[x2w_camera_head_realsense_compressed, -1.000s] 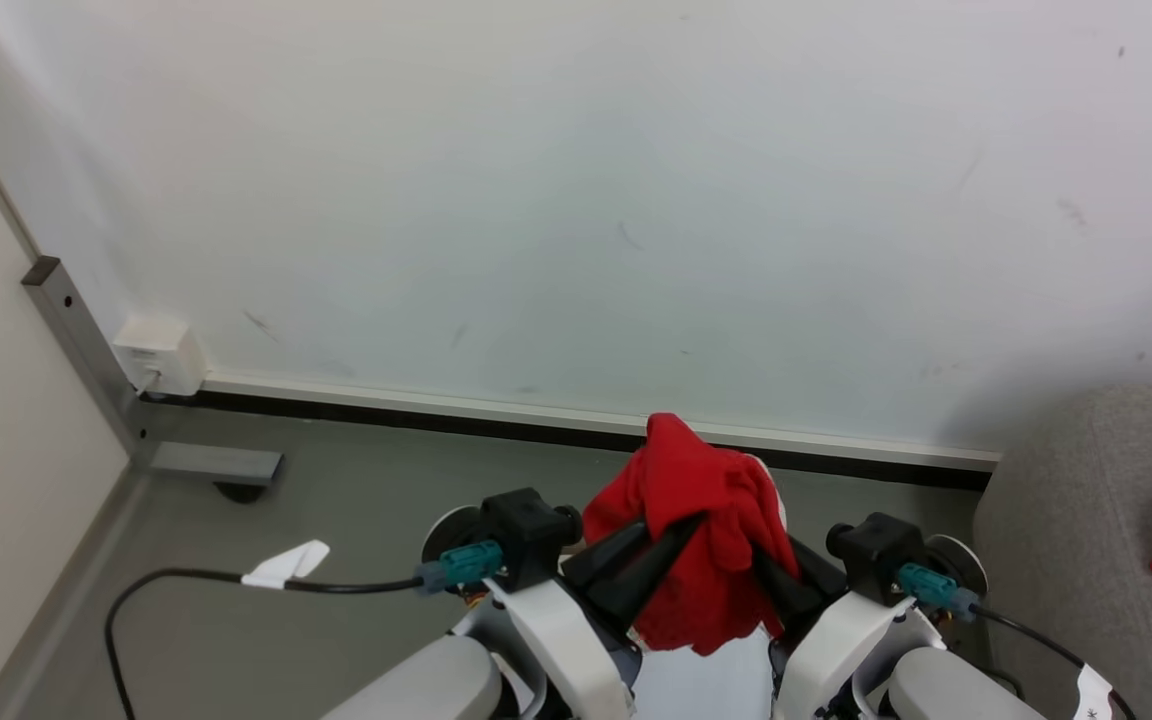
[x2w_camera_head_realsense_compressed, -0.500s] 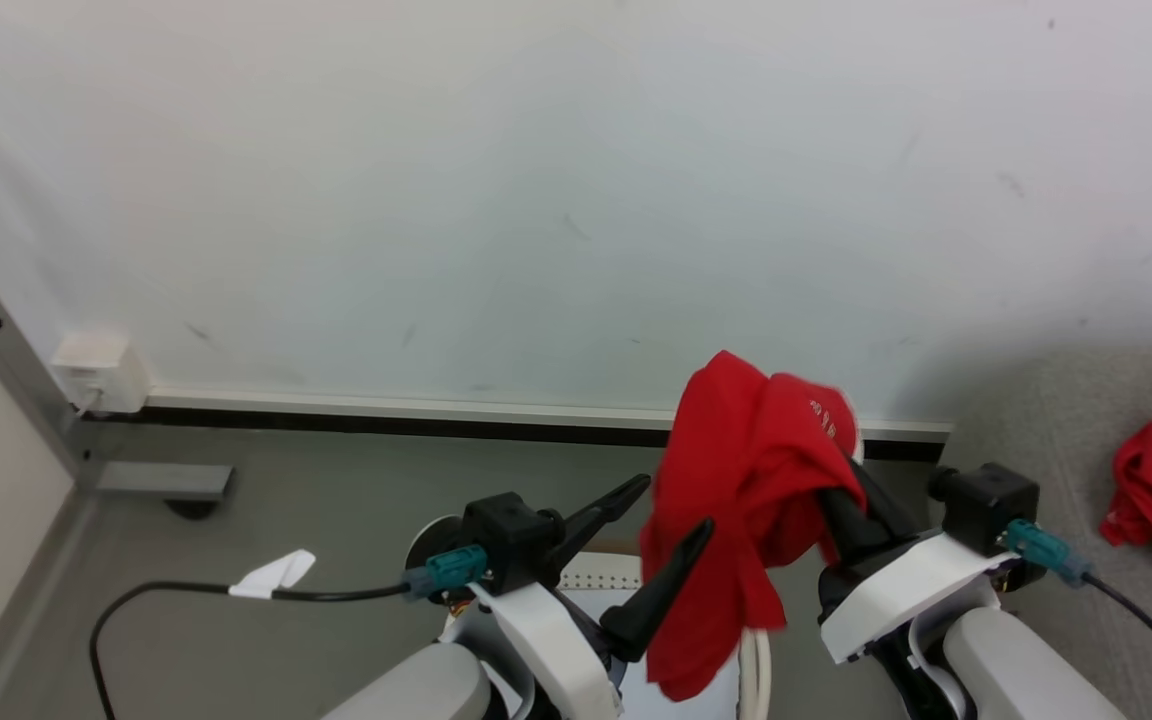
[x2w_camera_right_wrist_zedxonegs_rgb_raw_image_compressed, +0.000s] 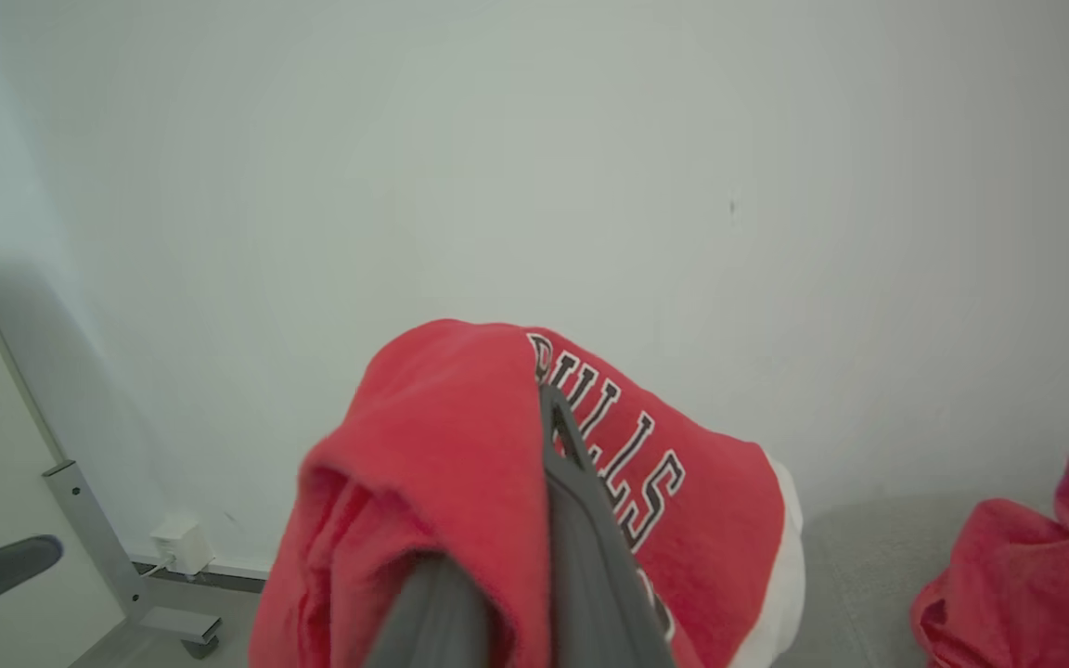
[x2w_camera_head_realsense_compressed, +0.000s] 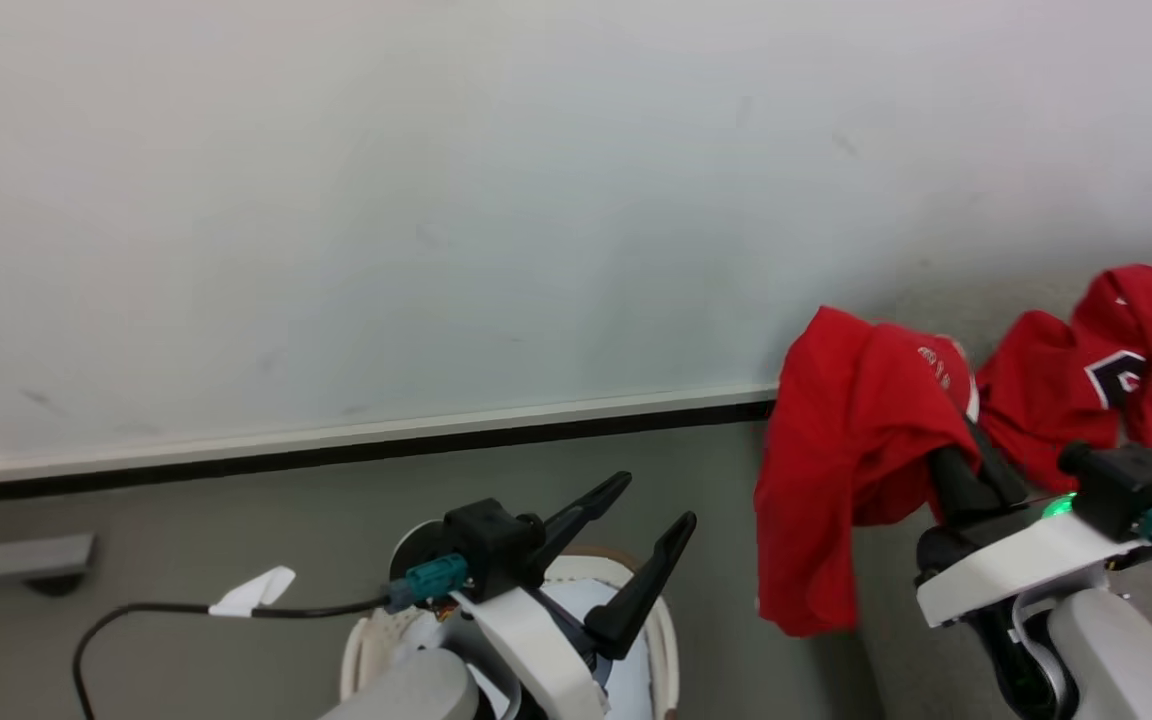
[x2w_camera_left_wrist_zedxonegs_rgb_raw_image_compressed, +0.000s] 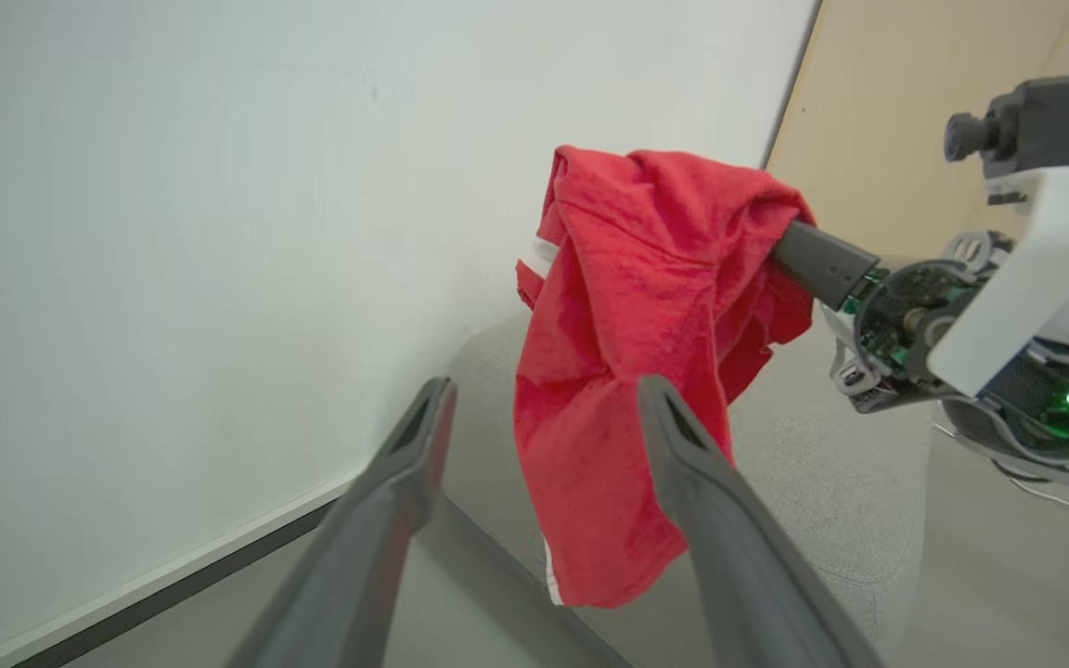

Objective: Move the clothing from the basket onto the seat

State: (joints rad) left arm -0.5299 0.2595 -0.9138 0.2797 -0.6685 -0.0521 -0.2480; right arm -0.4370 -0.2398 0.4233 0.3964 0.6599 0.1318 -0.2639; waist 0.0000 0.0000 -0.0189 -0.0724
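Pale wall [x2w_camera_head_realsense_compressed: 436,200], grey floor [x2w_camera_head_realsense_compressed: 236,520]. The jaws of the right gripper [x2w_camera_right_wrist_zedxonegs_rgb_raw_image_compressed: 550,417] clamp a red jersey [x2w_camera_head_realsense_compressed: 836,450], which droops below them at the edge of the sofa [x2w_camera_left_wrist_zedxonegs_rgb_raw_image_compressed: 804,482]. It looks soft and light, and is best held by a bunched fold. The jaws of the left gripper [x2w_camera_head_realsense_compressed: 654,500] gape empty above the basket [x2w_camera_head_realsense_compressed: 664,640].

One red jersey [x2w_camera_head_realsense_compressed: 1046,410] lies on the grey sofa [x2w_camera_head_realsense_compressed: 906,680], basket [x2w_camera_head_realsense_compressed: 671,650] on floor [x2w_camera_head_realsense_compressed: 236,510].

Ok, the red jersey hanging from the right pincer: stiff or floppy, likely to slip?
Probably floppy: the jersey droops in loose folds below the right pincer. Likely light, as one shut pincer carries it. It could slip, hanging mostly to one side.
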